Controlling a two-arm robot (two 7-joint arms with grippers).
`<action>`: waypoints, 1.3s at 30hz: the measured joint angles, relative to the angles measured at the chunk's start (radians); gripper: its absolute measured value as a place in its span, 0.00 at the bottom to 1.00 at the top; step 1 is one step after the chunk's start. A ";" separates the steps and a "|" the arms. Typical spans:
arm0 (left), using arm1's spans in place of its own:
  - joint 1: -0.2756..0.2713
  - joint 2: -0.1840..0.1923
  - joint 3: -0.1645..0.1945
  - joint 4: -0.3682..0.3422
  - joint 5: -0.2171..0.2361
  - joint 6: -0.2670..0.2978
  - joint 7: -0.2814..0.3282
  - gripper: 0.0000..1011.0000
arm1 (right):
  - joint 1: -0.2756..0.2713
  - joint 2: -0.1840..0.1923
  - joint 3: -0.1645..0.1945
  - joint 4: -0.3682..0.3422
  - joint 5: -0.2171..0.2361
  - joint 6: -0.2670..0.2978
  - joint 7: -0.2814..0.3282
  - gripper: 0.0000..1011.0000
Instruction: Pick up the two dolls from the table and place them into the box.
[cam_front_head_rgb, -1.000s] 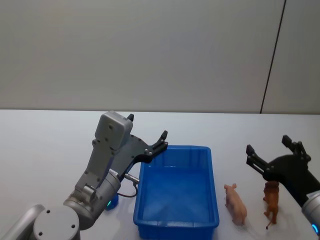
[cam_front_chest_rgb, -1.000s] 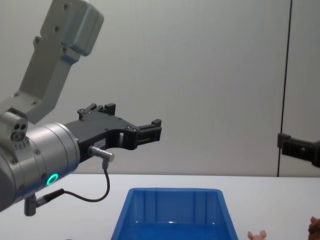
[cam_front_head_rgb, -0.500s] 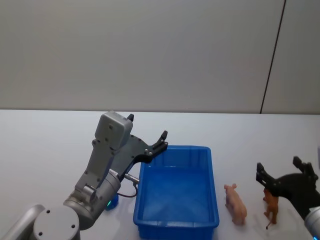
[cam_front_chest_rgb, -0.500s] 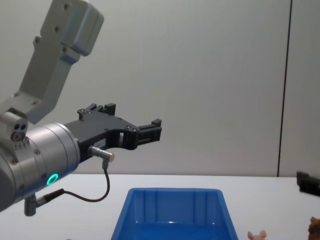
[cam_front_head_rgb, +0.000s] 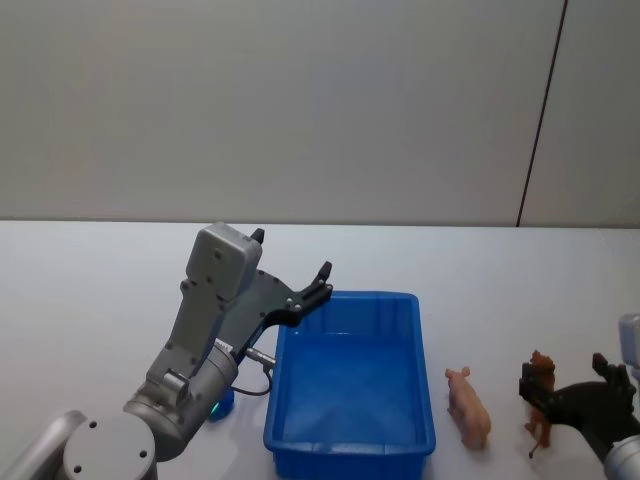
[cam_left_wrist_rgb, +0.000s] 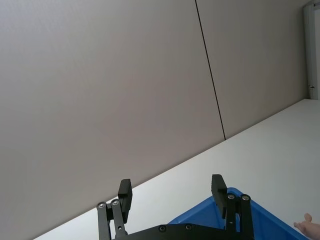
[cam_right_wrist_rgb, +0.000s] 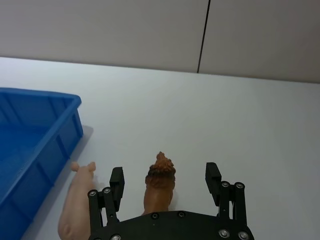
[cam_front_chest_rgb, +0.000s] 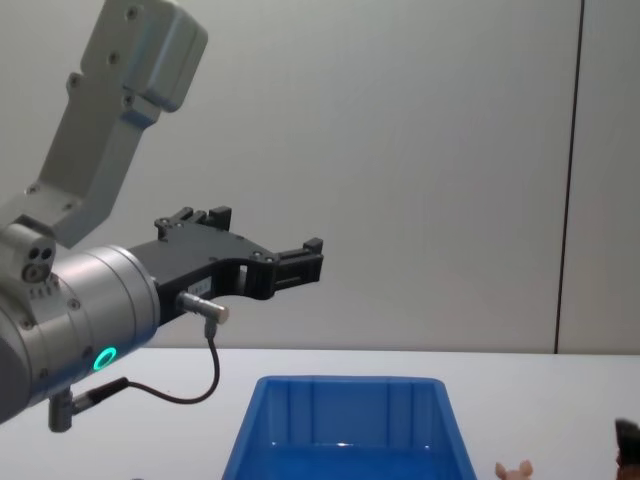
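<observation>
The right gripper (cam_front_head_rgb: 566, 388) is hanging low, jaws spread at the reddish-brown doll (cam_front_head_rgb: 542, 366); the pink doll (cam_front_head_rgb: 468, 408) is resting between it and the blue box (cam_front_head_rgb: 346, 298). The left gripper (cam_front_head_rgb: 290, 256) is hovering, jaws apart, at the box's far-left corner.

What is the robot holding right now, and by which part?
Nothing yet. The right gripper is open on either side of the brown lion doll, not pinching it; the left gripper is open and empty.
</observation>
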 joint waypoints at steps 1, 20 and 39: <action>0.000 0.000 0.000 0.000 0.000 0.000 0.000 0.99 | 0.002 -0.003 0.000 0.008 -0.001 0.002 -0.001 0.99; 0.000 0.000 0.000 0.000 0.000 0.000 0.000 0.99 | 0.058 -0.063 -0.014 0.159 -0.019 0.037 -0.021 0.99; 0.000 0.000 0.000 0.000 0.000 0.000 0.000 0.99 | 0.078 -0.092 -0.022 0.206 -0.027 0.035 0.003 0.54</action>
